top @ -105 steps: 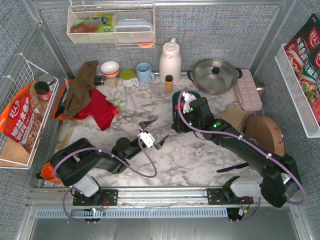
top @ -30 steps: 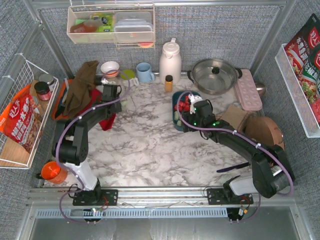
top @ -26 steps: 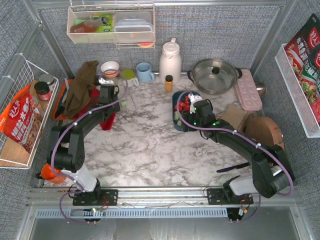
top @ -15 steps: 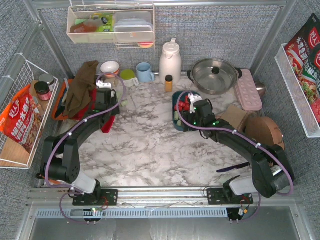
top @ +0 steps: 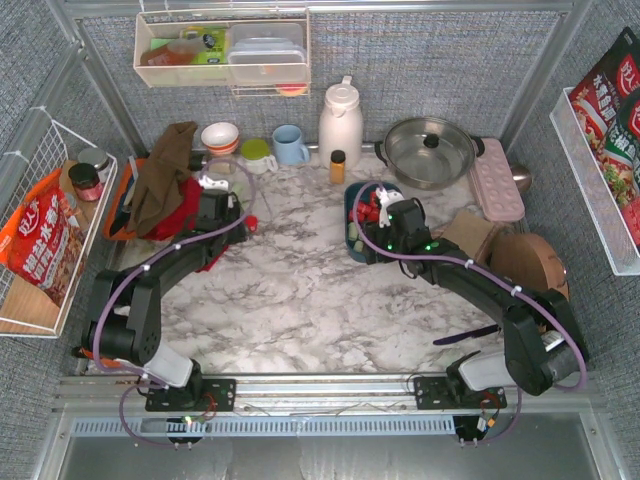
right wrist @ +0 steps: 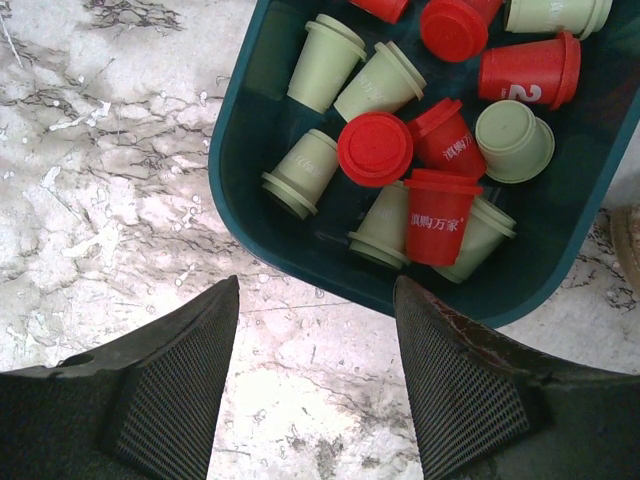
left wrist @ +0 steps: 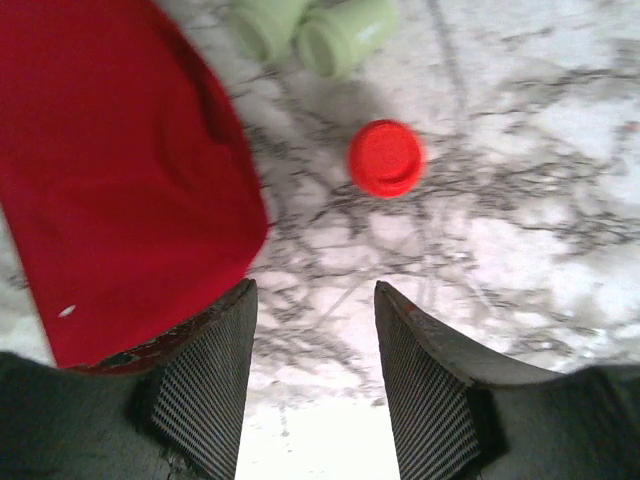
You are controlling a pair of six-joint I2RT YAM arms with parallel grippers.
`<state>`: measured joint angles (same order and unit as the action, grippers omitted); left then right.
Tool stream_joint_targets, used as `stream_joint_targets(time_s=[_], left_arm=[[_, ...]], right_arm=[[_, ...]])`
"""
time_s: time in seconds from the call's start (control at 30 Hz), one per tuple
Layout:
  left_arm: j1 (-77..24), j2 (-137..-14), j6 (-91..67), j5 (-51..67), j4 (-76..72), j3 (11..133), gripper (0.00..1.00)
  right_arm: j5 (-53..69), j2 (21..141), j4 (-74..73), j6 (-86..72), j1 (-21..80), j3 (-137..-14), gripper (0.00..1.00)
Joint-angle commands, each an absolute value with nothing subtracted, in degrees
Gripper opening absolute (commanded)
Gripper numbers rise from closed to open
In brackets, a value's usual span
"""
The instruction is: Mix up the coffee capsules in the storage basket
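Note:
The dark teal storage basket (top: 349, 212) stands right of the table's middle and holds several red and mint green coffee capsules (top: 372, 205). In the right wrist view the basket (right wrist: 240, 170) and its capsules (right wrist: 375, 148) lie just ahead of my right gripper (right wrist: 315, 290), which is open and empty over the marble; it also shows in the top view (top: 368, 238). My left gripper (top: 225, 212) is open and empty beside the red cloth (left wrist: 110, 170). A loose red capsule (left wrist: 386, 157) lies ahead of it, with two mint capsules (left wrist: 350, 22) beyond.
A white kettle (top: 340, 120), a lidded pot (top: 430, 150), a blue mug (top: 290, 145), a black-capped orange bottle (top: 338, 165) and stacked bowls (top: 220, 135) line the back. A pink tray (top: 497, 180) and a round wooden board (top: 530, 270) sit at the right.
My left arm swung from the table's middle out to the red cloth, then drew back a little toward the near side. My right arm has barely moved in the last second.

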<state>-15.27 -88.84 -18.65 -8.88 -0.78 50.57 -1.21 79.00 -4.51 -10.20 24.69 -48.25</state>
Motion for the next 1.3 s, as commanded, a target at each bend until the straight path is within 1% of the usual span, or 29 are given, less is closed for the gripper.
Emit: stream_joint_targets(time_s=[0.0, 0.13, 0.33, 0.57, 0.63, 0.73, 0.83, 1.0, 1.07, 1.27], left_arm=[[-17.1, -88.9, -17.6, -4.2, -6.3, 50.9, 0.59], [-18.4, -92.1, -18.4, -4.2, -5.6, 53.7, 0.6], [-18.5, -101.0, -20.1, -9.1, -2.5, 60.3, 0.6], [-18.5, -108.5, -19.4, -10.7, 0.3, 67.4, 0.6], [-18.5, -109.6, -19.4, -11.6, 0.7, 68.4, 0.59], [-18.5, -110.4, -19.3, -11.9, 0.7, 68.9, 0.53], [-18.5, -110.7, -19.2, -12.1, 0.9, 68.9, 0.42], [-18.5, -109.4, -19.3, -11.3, 0.7, 67.7, 0.33], [-18.6, -106.6, -19.3, -9.5, -0.4, 66.1, 0.32], [-20.8, -95.2, -16.9, -2.6, -9.5, 56.1, 0.32]], right_arm=[[-0.5, 79.7, -4.2, -10.4, 24.6, -49.0, 0.67], [-0.4, 79.8, -4.3, -10.3, 24.6, -49.0, 0.67], [-0.2, 79.8, -4.5, -10.1, 24.7, -49.2, 0.67], [0.0, 79.8, -4.8, -9.8, 24.6, -49.2, 0.68], [0.0, 79.9, -4.8, -9.8, 24.6, -49.2, 0.68], [0.0, 80.0, -4.8, -9.8, 24.6, -49.3, 0.68], [0.2, 80.0, -4.8, -9.8, 24.6, -49.4, 0.68], [0.2, 79.7, -5.2, -9.8, 24.6, -49.4, 0.68], [0.3, 79.4, -5.5, -9.8, 24.6, -49.5, 0.68], [1.7, 77.4, -6.4, -10.1, 24.8, -49.7, 0.68]])
